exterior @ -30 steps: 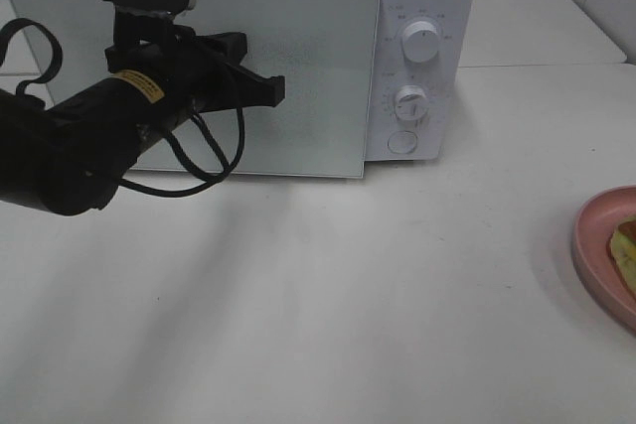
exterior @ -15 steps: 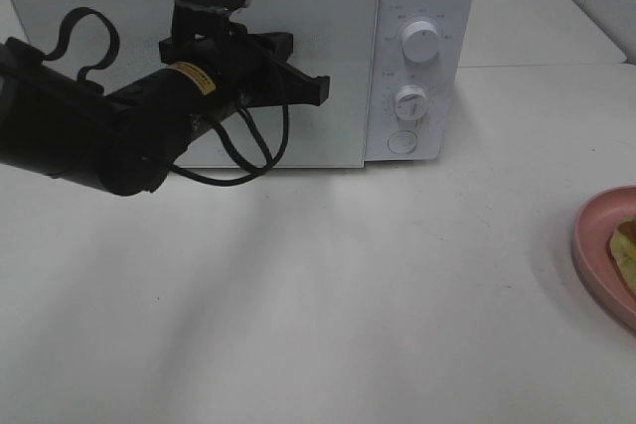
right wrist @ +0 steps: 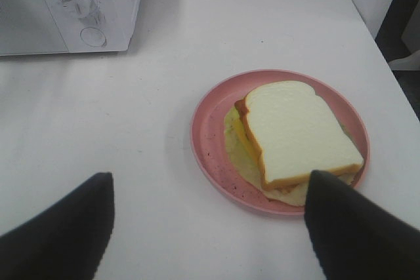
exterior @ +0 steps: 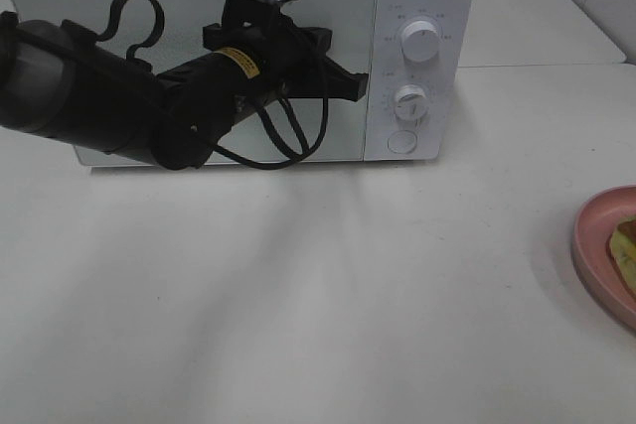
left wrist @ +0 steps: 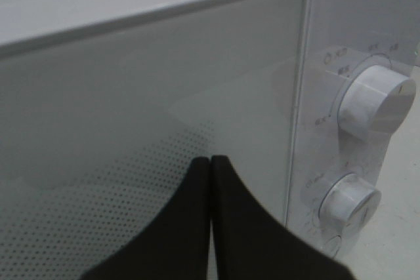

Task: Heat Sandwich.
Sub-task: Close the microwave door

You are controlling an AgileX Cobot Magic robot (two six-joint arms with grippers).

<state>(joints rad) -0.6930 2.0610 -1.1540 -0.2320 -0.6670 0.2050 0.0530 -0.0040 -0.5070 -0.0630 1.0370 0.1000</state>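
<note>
The sandwich [right wrist: 294,134] is lying on the pink plate [right wrist: 209,136], out on the white table [exterior: 328,295] and well apart from the microwave [exterior: 422,7]; it is not in the oven, and the heating appears to be over. In the high view only the plate's edge and a sliver of filling are showing at the table's right side.

The right gripper [right wrist: 209,227] is hanging over the near side of the plate with its 2 fingers spread wide and nothing between them. That spread looks chosen to straddle the plate or the bread, and it appears to be done with the plate.

The left gripper [left wrist: 211,165] is pointing at the microwave door [exterior: 179,7] with its 2 fingers pressed together, empty, tips just at the glass near the edge beside the 2 knobs [exterior: 418,42]. Closed fingers make a firm probe, which suits pushing the door. The door appears flush with the cabinet.
</note>
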